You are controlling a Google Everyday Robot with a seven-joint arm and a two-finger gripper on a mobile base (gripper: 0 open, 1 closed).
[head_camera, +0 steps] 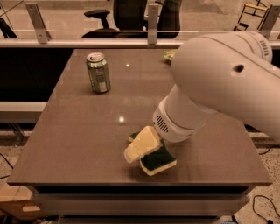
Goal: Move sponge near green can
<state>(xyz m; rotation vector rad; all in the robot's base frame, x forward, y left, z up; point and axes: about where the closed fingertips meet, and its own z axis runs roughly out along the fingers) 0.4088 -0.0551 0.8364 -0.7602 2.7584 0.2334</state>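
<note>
Claw: the claw (pixel 139 148) is down low at the front middle of the table (pixel 83 131), right on the sponge. I cannot tell whether it is spread, pressed together or pinching the sponge.

Sponge: the sponge (pixel 158 159) lies near the table's front edge with its dark green face up over pale foam. It is partly under the claw, and a green corner shows on the claw's far side too.

Green can: the green can (pixel 98 72) stands upright toward the far left of the table, well apart from the sponge.

Step in hand: by my reading this is the grasp. The carry toward the can is not yet done.

Risk, hold: the foam is soft, so a shallow or off-centre bite could let the sponge twist or drop partway.

Risk, edge: the sponge sits close to the front edge, and a sideways shove rather than a lift could push it off.

Risk, can: it looks light and tall for its base. Coming in too close or too low could tip it, and it would roll.

Risk, view: the bulky white arm (pixel 218 87) hides much of the table's right side, so contact there would go unseen.

Around: a green snack bag (pixel 168 55) shows as a sliver at the far edge behind the arm. A rail (pixel 65 43) and an office chair (pixel 127 13) stand beyond the table.

In the way: nothing that I can see. The stretch from sponge to can is bare tabletop, and the bag is off that line.
</note>
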